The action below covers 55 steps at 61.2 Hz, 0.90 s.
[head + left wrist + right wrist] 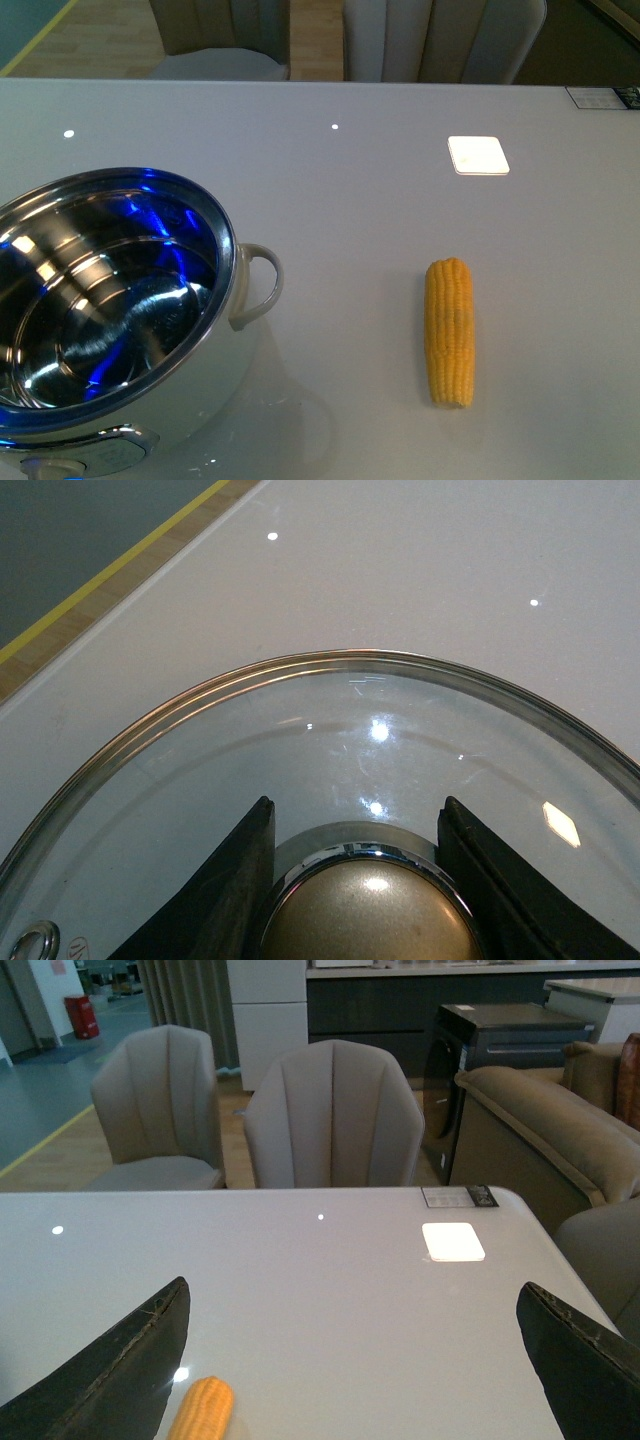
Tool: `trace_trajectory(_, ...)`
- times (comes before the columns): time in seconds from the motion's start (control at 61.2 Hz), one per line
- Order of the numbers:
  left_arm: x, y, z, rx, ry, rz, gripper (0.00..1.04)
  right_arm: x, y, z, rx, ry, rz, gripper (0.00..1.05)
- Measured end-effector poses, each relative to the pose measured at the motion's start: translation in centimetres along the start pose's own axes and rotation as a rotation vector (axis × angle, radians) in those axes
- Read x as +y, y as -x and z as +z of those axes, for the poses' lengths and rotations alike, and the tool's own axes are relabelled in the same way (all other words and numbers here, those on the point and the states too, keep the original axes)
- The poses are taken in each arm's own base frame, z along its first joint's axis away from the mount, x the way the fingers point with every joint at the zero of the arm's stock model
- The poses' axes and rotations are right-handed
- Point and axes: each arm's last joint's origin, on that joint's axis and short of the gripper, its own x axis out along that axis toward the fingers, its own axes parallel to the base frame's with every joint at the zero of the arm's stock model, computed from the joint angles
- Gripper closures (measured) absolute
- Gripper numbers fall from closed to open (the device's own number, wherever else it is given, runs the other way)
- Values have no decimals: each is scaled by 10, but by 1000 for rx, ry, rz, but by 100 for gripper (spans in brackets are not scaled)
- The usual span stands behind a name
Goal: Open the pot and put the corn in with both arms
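Observation:
The cream-white pot (245,310) stands open at the front left of the table, its shiny steel inside (100,290) bare and its loop handle (262,285) facing right. The yellow corn (449,330) lies to its right, lengthwise toward me; its tip shows in the right wrist view (203,1408). My left gripper (358,825) is shut on the gold knob (370,910) of the glass lid (330,730), held over the white table away from the pot. My right gripper (355,1350) is open above the table, the corn by its one finger (120,1365). Neither arm shows in the front view.
A white square reflection of a ceiling light shows at the back right of the table, also in the right wrist view (452,1241). Grey chairs (335,1120) stand behind the table's far edge, a sofa (560,1130) to its right. A yellow floor line (110,570) runs past the table's edge.

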Motion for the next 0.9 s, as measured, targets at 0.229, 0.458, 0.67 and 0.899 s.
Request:
trace_trajectory(0.229,2,-8,-3,-5,-7,6,62,0,0,0,0,0,0,9)
trace_trajectory(0.458,2,-8,-3,0,-18,4,37,0,0,0,0,0,0,9)
trace_trajectory(0.67,1,7,7,17,-6,19,5,0,0,0,0,0,0,9)
trace_trajectory(0.899,2,37,67,-66,59,16,7,0,0,0,0,0,0,9)
